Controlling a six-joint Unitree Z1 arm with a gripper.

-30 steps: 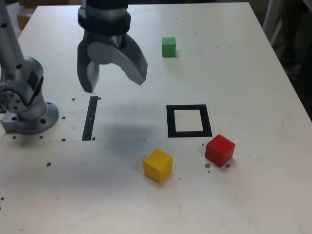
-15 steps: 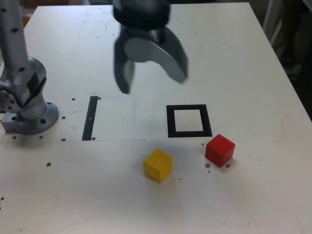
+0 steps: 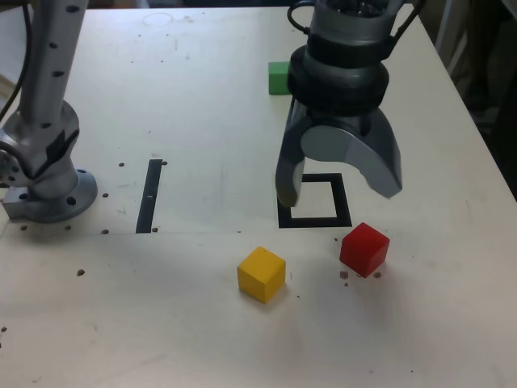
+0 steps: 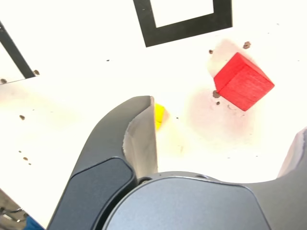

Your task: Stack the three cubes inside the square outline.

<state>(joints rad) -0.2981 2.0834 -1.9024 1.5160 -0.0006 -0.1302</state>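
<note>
My gripper (image 3: 338,192) hangs open above the table, over the square outline (image 3: 313,200), its fingers spread wide and nothing between them. The red cube (image 3: 364,249) lies just in front of the outline toward the exterior view's right, near the right fingertip. The yellow cube (image 3: 261,274) sits in front of the outline toward the exterior view's left. The green cube (image 3: 278,78) is far back, partly hidden behind the wrist. In the wrist view the red cube (image 4: 243,81) lies between the fingers' span, the outline (image 4: 184,21) beyond it, and only a corner of the yellow cube (image 4: 159,115) peeks past one finger.
The arm's grey base (image 3: 44,174) stands at the exterior view's left edge. A straight black strip (image 3: 149,195) lies between the base and the outline. Small dark specks dot the white tabletop around the red cube.
The open gripper has swept from the back left of the exterior view to the right and forward, now over the outline. The cubes have not moved.
</note>
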